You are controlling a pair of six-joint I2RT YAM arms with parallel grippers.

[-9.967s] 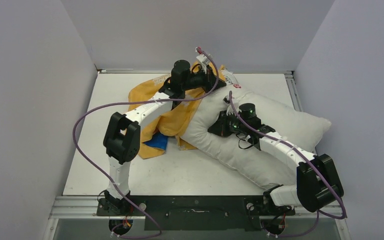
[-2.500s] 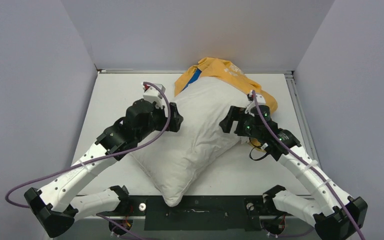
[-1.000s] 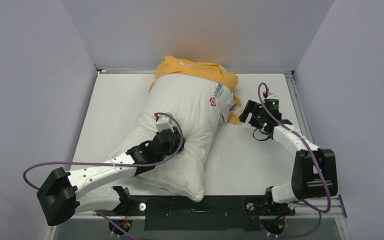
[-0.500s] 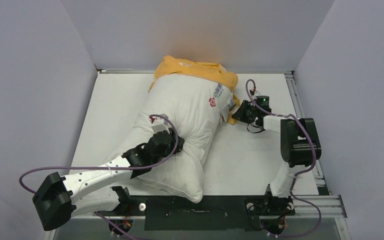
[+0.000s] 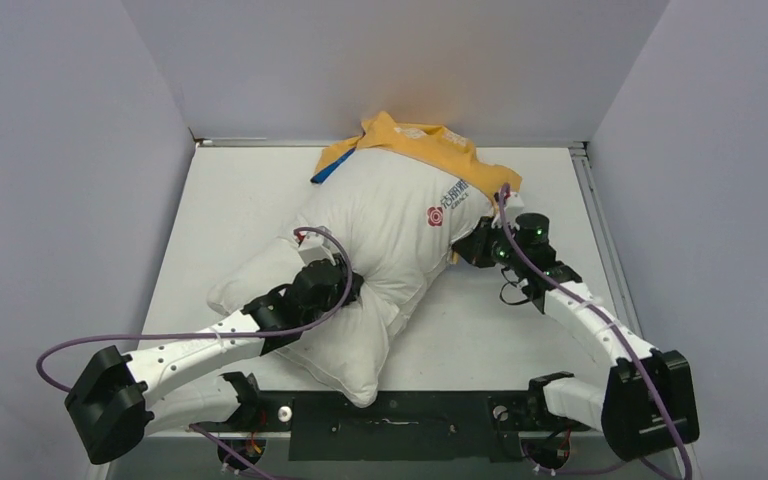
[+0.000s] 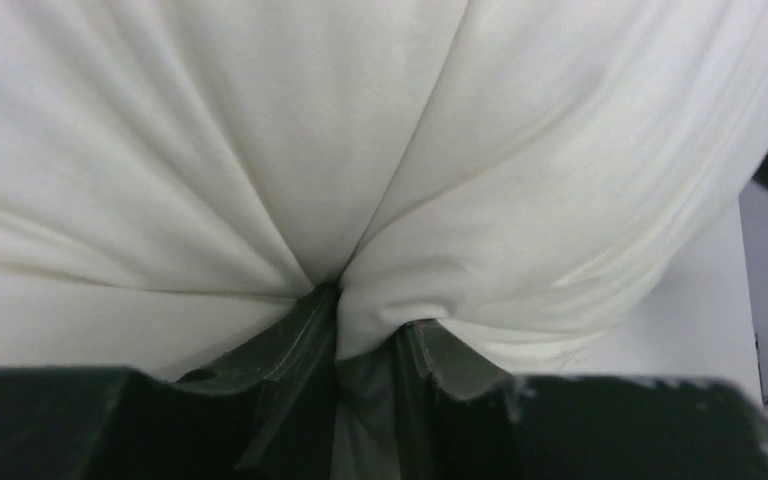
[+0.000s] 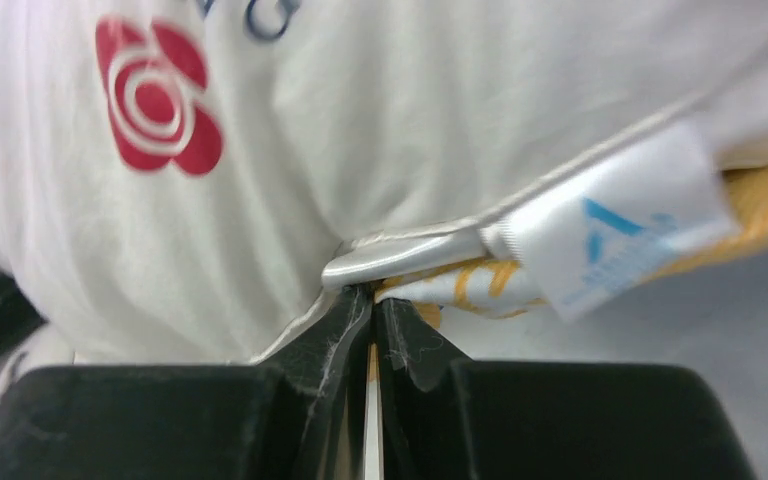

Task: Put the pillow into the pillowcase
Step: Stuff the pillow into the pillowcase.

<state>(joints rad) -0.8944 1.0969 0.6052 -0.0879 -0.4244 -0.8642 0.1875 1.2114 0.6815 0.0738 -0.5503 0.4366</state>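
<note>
Two grips are on. Left gripper (image 6: pixel 370 322): jaws clamped on a bunched fold of the pillow (image 6: pixel 260 120), mid-body. Right gripper (image 7: pixel 372 305): jaws pressed together at the pillow seam with a sliver of fabric between them, which I read as the hem of the case (image 7: pixel 465 288).

The pillow lies diagonally on the table (image 5: pixel 230 200). Its far end is capped by the orange case at the back wall; most of it is bare.

Step, my judgement: feeding in. Next: left holds nearly still, right draws the hem towards me.

Only the overhead view shows how little is covered. Only the right wrist shows the hem and a sewn label (image 7: pixel 610 235). The left wrist gives only white folds.
</note>
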